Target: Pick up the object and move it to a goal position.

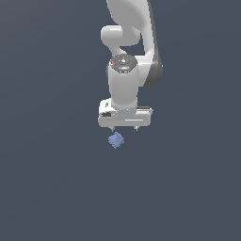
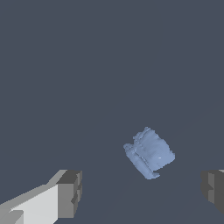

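The object (image 1: 115,140) is a small light-blue block with lumpy, uneven faces, lying on the plain dark-grey surface (image 1: 52,188) with its sides turned at an angle to the picture frame. No edge or corner of that surface shows in either view, so we can only place the block against the arm: in the exterior view it sits just below the gripper (image 1: 124,128) and a little toward the exterior view's left of its middle. In the wrist view the object (image 2: 149,152) appears between the two dark finger pads (image 2: 70,193), nearer one pad than the other and apart from both.

The jaws stand wide, with far more room between them than the block needs, and they hold nothing. We cannot tell from these pictures how high the fingertips hang above the surface, though nothing is touching the block.

We judge this to be the approach step, before any grasp: the block is not yet picked up, and no goal marker is visible in either view. The next move, as we read it, calls for centring the gripper over the block, perhaps turning the wrist so the pads meet two opposite faces squarely, then descending until the pads bracket it and closing. Because the faces are bumpy and the block is skewed, we think an off-centre close could nudge or twist it rather than seat it.
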